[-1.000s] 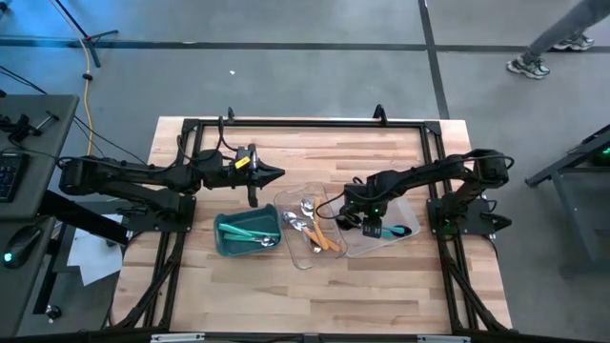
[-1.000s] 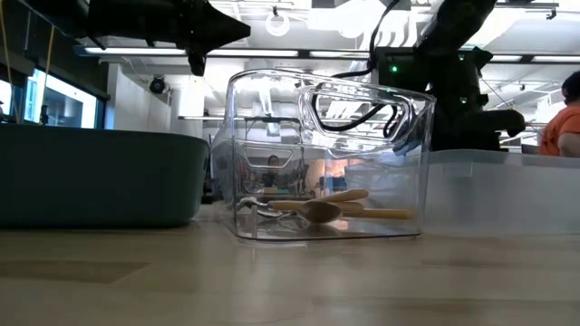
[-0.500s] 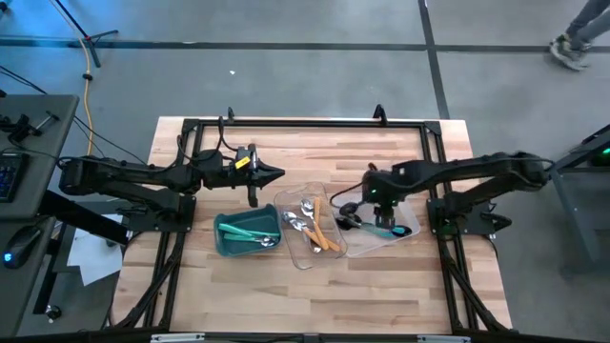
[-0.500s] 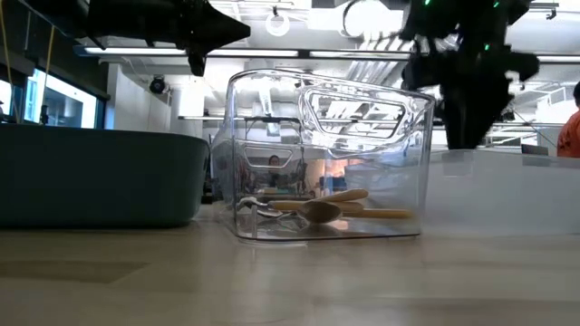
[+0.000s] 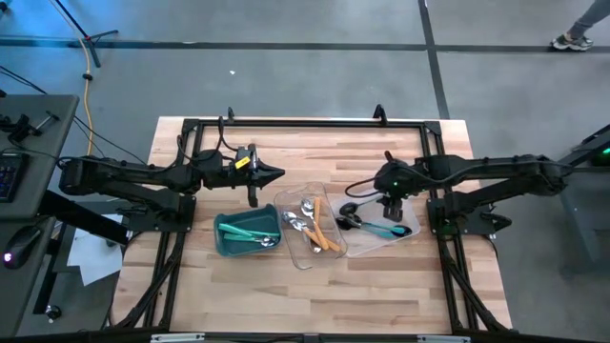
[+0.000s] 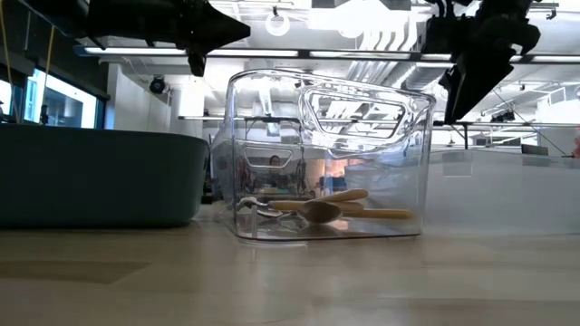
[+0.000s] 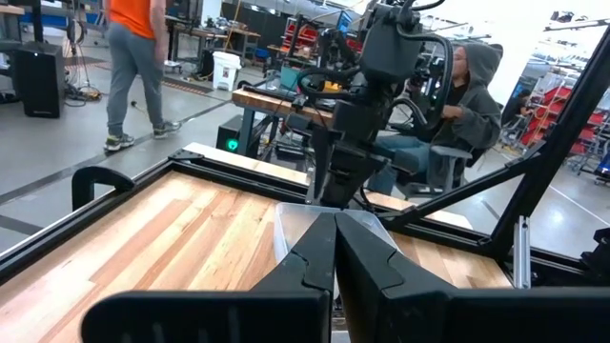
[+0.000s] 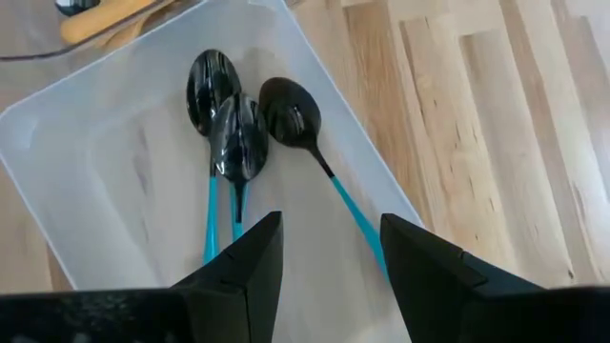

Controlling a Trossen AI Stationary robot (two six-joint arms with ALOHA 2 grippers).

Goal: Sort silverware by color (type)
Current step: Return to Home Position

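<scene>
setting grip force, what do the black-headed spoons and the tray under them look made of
Spoons: glossy black heads with sharp reflections, likely coated metal, possibly plastic; slim teal handles, material unclear. Tray: translucent milky plastic, judging by its thin, soft-edged walls.

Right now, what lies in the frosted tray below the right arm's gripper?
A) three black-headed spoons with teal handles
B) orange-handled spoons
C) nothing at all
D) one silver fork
A: the right wrist view shows three black-headed spoons with teal handles lying in the tray, below the open, empty right gripper; the left gripper waits, shut, farther left.
</scene>
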